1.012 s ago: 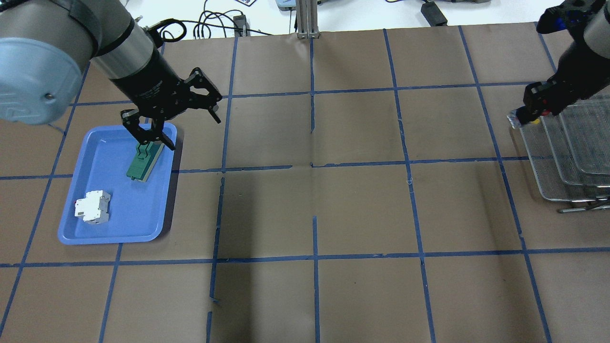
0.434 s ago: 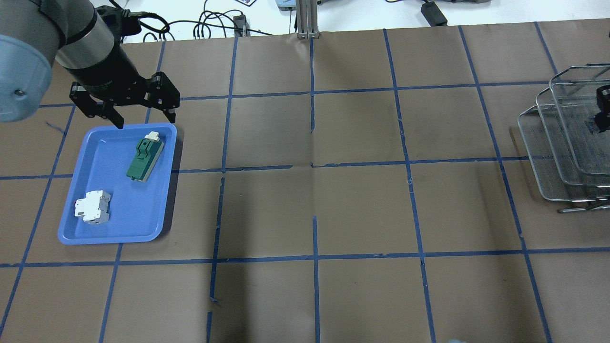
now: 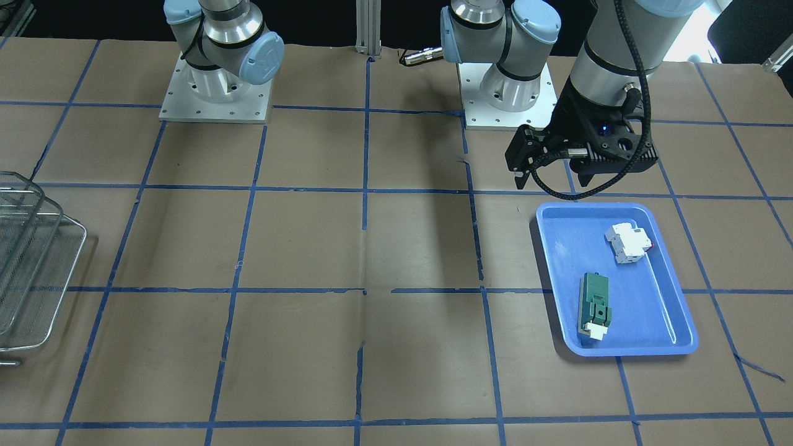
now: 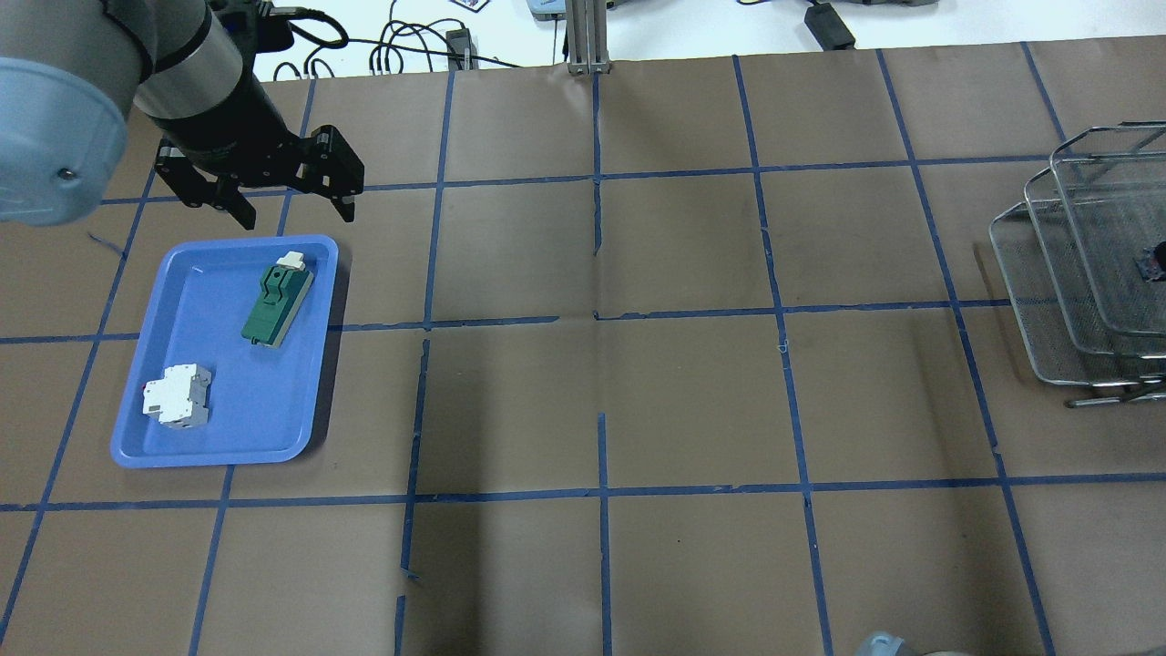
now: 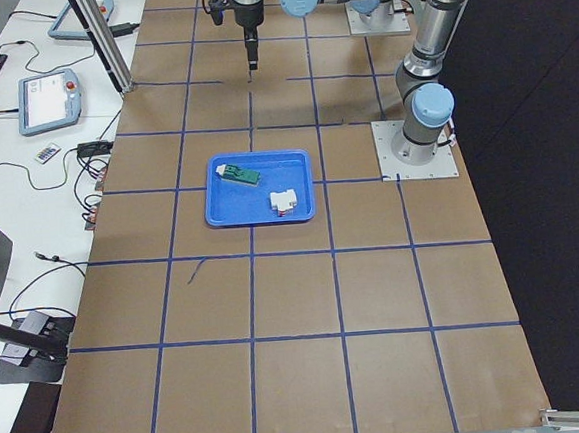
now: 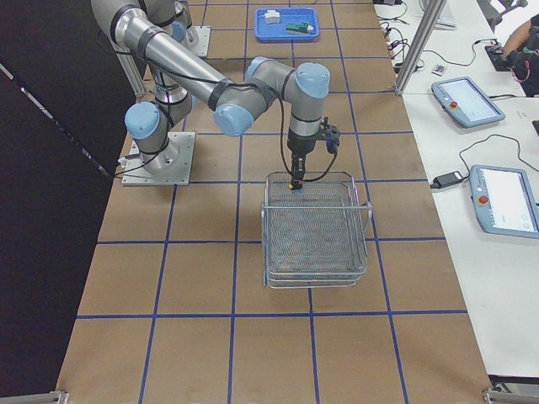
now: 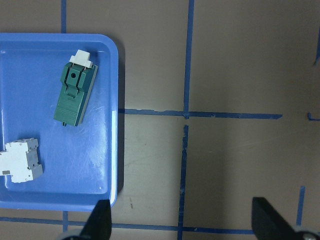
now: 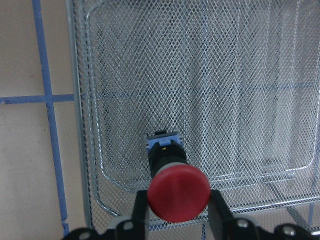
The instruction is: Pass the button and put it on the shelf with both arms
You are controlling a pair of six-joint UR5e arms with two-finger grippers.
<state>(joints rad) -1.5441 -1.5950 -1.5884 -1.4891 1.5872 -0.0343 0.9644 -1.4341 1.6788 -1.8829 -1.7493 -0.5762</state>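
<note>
The button (image 8: 178, 192), with a red cap and a dark body, sits between my right gripper's (image 8: 178, 214) fingers, which are shut on it. It hangs just above the mesh of the silver wire shelf (image 8: 80, 100), near a corner of a tray. The exterior right view shows this gripper (image 6: 293, 178) over the shelf's (image 6: 316, 244) near-robot edge. In the overhead view the shelf (image 4: 1048, 301) is at the right edge. My left gripper (image 4: 260, 196) is open and empty, above the table just past the far edge of the blue tray (image 4: 182, 273).
The blue tray (image 3: 669, 310) holds a green block (image 4: 278, 305) and a white breaker (image 4: 176, 394). Brown paper with a blue tape grid covers the table. Cables and a metal post (image 4: 588, 36) lie past the far edge.
My left gripper has turned and moved to beyond the tray's far edge. My right gripper has carried the button from the shelf's corner in over the trays.
</note>
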